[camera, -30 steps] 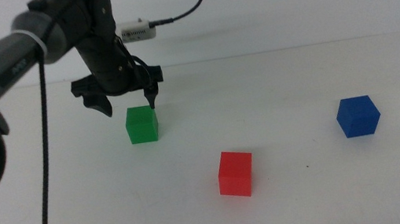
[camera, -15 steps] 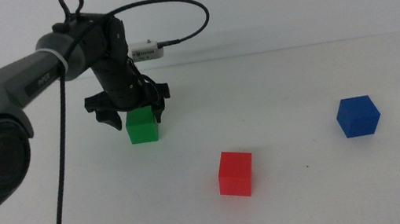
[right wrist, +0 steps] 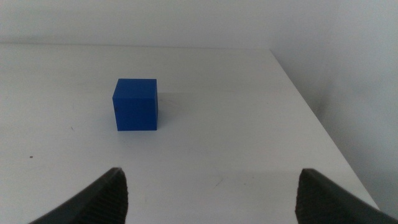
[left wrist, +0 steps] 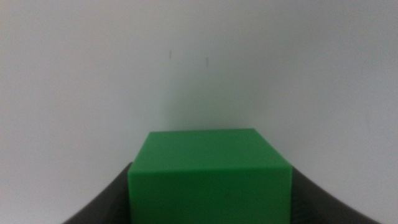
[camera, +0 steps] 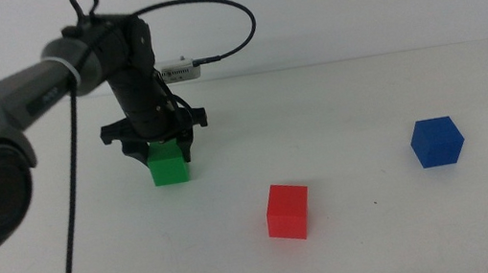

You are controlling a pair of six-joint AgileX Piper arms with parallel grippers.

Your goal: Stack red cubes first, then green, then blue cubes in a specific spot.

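The green cube (camera: 169,167) rests on the white table at left centre. My left gripper (camera: 167,152) has come down over it, one jaw against each side, and is shut on it. In the left wrist view the green cube (left wrist: 210,174) fills the space between the dark jaws. The red cube (camera: 287,211) sits alone near the middle front. Far to the right lies the blue cube (camera: 437,142), which the right wrist view also shows as the blue cube (right wrist: 135,104), ahead of my open right gripper (right wrist: 214,193). The right arm is outside the middle view.
A white connector (camera: 178,68) with a black cable hangs behind the left arm. The table's right edge (right wrist: 323,124) runs well to the right of the blue cube. Bare white tabletop (camera: 355,100) separates the three cubes.
My left gripper has dropped from above the green cube to around it, and its jaws have drawn in against its sides. The cube shifted slightly left. Red and blue cubes are unmoved.
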